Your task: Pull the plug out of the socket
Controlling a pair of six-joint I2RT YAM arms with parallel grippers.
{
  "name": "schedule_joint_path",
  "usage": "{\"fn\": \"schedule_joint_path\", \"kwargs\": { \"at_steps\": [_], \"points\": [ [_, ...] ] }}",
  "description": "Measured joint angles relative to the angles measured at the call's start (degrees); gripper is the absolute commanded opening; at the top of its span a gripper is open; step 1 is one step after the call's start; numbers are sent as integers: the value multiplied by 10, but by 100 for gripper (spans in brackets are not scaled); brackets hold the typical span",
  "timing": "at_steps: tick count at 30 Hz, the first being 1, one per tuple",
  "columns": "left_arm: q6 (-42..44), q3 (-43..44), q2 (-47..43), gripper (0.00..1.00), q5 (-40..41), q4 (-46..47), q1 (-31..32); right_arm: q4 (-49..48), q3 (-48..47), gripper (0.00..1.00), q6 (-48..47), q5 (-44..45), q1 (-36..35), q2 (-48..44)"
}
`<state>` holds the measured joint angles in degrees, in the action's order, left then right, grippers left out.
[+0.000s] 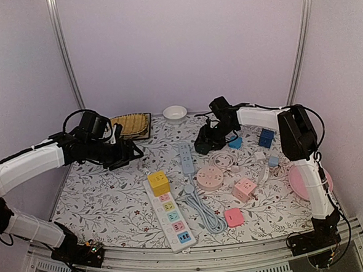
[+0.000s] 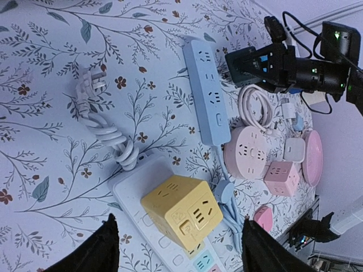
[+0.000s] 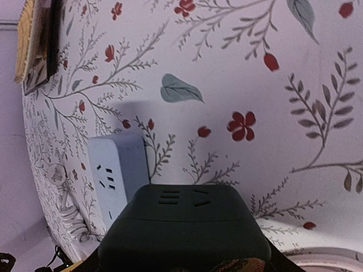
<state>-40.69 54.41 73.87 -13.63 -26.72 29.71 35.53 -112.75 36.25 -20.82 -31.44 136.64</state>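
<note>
The tablecloth (image 1: 105,196) is white with grey-green leaves and red flowers. The colours on it are mostly pastel: a yellow cube socket (image 1: 159,182), a white power strip (image 1: 153,198) with pink, green and blue panels, a pale-blue power strip (image 1: 185,156), a pink round socket (image 1: 210,177) — and one dark-green cube adapter (image 2: 245,63).

Table (image 1: 99,202) under a white cloth, printed with grey-green leaf sprigs and small red flowers. Plain pale lilac walls (image 1: 182,43) close three sides. Metal poles (image 1: 66,57) in both rear corners. Metal rail (image 1: 238,249) along near edge. Light even, shadows soft.
</note>
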Motion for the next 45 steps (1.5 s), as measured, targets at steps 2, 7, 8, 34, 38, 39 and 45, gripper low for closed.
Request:
{"fn": "schedule_joint_path", "kwargs": {
  "at_steps": [2, 7, 8, 34, 38, 39, 45],
  "points": [
    [-6, 0, 0, 74, 3, 0, 0, -10, -2, 44, -1, -14, 4, 7],
    [-22, 0, 0, 74, 7, 4, 0, -16, 5, 73, -3, -28, 12, 8],
    [-25, -1, 0, 74, 7, 6, 0, -21, 9, 77, -4, -31, 14, 7],
    [-35, 8, 65, 73, -9, 30, 1, -9, 150, 87, -51, 65, 48, -120],
    [-35, 8, 65, 73, -9, 30, 1, -6, 153, 87, -57, 76, 47, -140],
    [-34, 8, 65, 73, -9, 30, 1, -5, 154, 87, -58, 81, 45, -148],
    [-28, 8, 65, 73, -12, 31, 2, -4, 154, 86, -74, 111, 20, -202]
  ]
}}
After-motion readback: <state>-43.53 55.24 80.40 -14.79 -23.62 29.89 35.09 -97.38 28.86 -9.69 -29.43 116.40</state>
